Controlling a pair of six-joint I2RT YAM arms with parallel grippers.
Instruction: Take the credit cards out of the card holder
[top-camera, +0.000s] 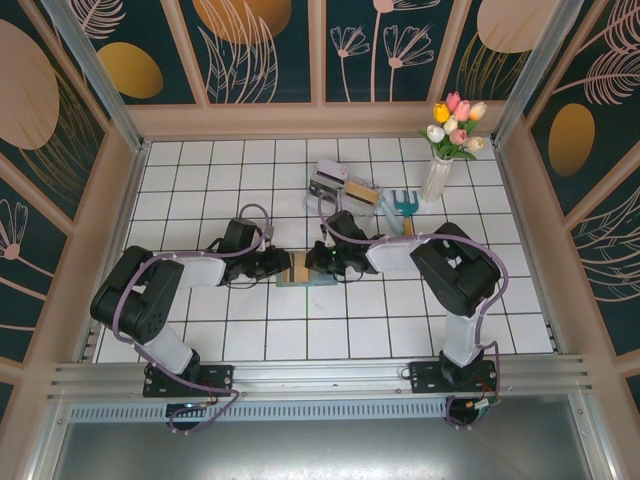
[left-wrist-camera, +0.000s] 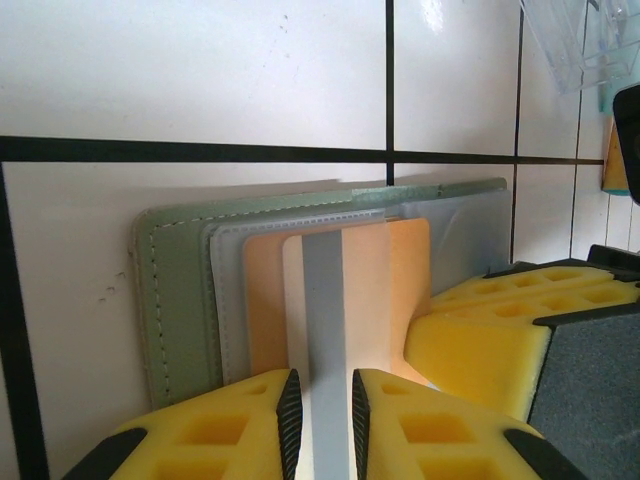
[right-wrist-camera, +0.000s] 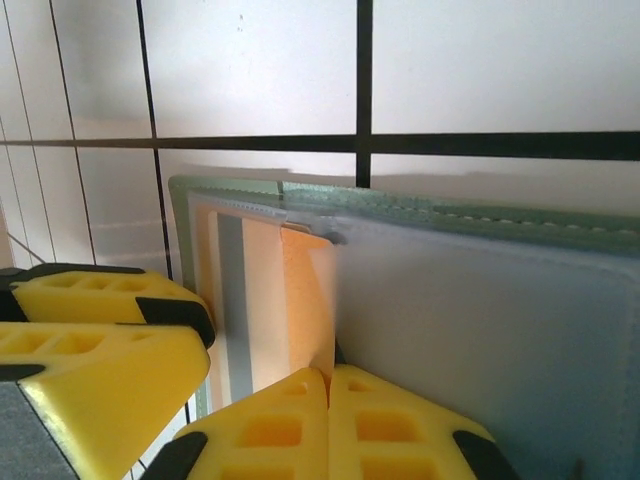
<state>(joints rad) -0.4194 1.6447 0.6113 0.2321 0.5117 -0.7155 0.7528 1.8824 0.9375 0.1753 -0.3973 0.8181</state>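
Grey-green card holder (left-wrist-camera: 180, 290) holds tan-orange credit cards (left-wrist-camera: 350, 290) (one apparently cream with a grey stripe).

Card holder (left-wrist-camera: 180, 300) lower edge behind yellow fingers (left-wrist-camera: 230, 430)

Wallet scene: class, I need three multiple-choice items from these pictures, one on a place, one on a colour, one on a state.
1. Where does the wallet lie?
A. between the two pincers
B. beside the vase
C. inside the clear tray

2. What colour is the stripe on the pale card in the left pincer?
A. red
B. grey
C. green

3. How does the right pincer stand?
A. wide open above the tiles
B. shut at the orange card's edge
C. holding the garden fork

Answers:
1 A: the top view shows the wallet on the tiles with a pincer at each side, far from the vase and tray.
2 B: the left wrist view shows a grey band down the card.
3 B: the right wrist view shows its yellow pads pressed together at the orange card's edge.
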